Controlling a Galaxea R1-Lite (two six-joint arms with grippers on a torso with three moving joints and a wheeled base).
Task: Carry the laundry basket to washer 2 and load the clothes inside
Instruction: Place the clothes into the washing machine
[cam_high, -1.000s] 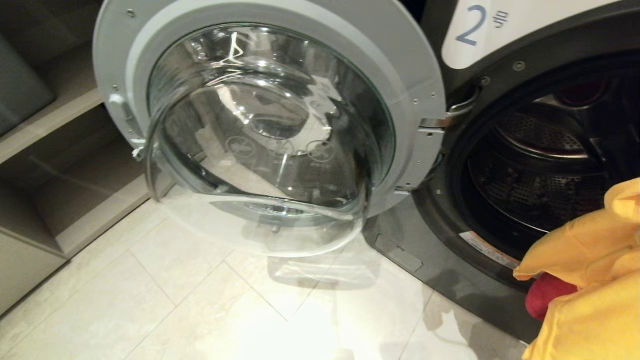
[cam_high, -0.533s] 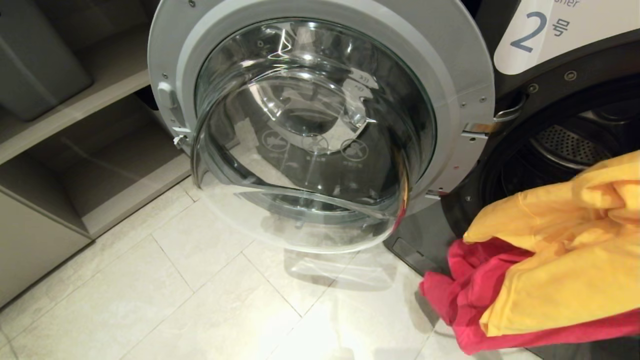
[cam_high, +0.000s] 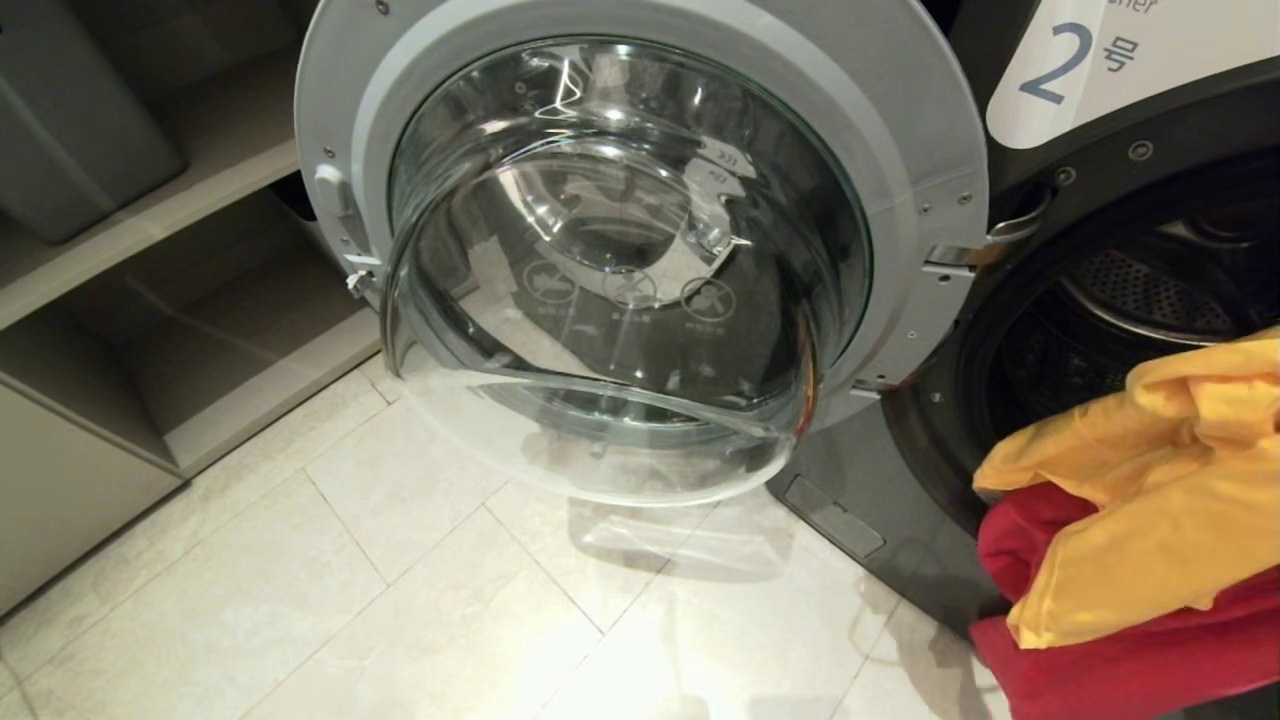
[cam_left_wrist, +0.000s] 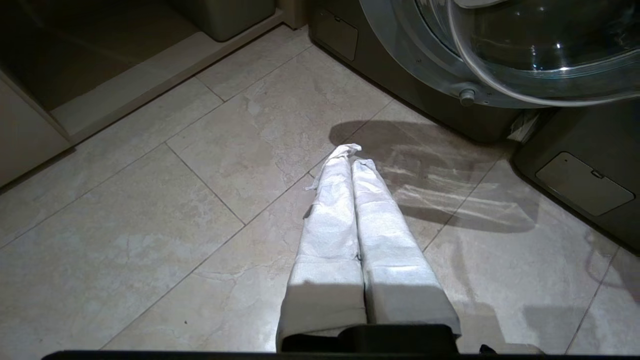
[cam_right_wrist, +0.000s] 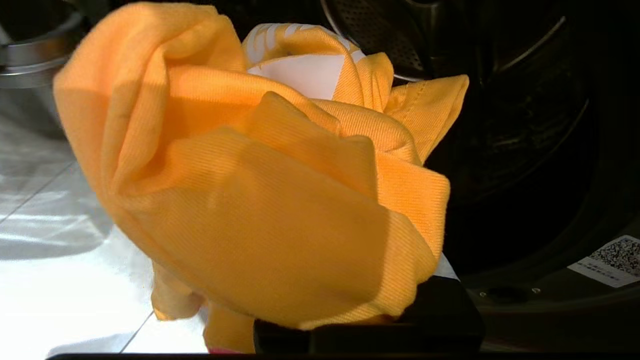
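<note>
Washer 2 (cam_high: 1060, 70) fills the head view, its "2" label at the top right. Its round glass door (cam_high: 640, 250) is swung wide open to the left, and the dark drum (cam_high: 1130, 300) is exposed. The clothes hang in the air in front of the drum opening: a yellow garment (cam_high: 1150, 480) over a red one (cam_high: 1110, 660). In the right wrist view the yellow garment (cam_right_wrist: 260, 200) is bunched over my right gripper. It hides the fingers, and only the black base (cam_right_wrist: 440, 310) shows. My left gripper (cam_left_wrist: 352, 160) is shut and empty, low over the floor. The laundry basket is out of view.
A low beige shelf unit (cam_high: 150, 330) stands left of the door, with a grey bin (cam_high: 70, 130) on its upper shelf. Pale floor tiles (cam_high: 400, 600) stretch below the door. The washer's grey kick panel (cam_high: 850, 500) sits under the drum opening.
The camera shifted, so the washer sits further right. The yellow and red garments rose into view from the lower right, then drew back right toward the drum opening. The left gripper stayed still.
</note>
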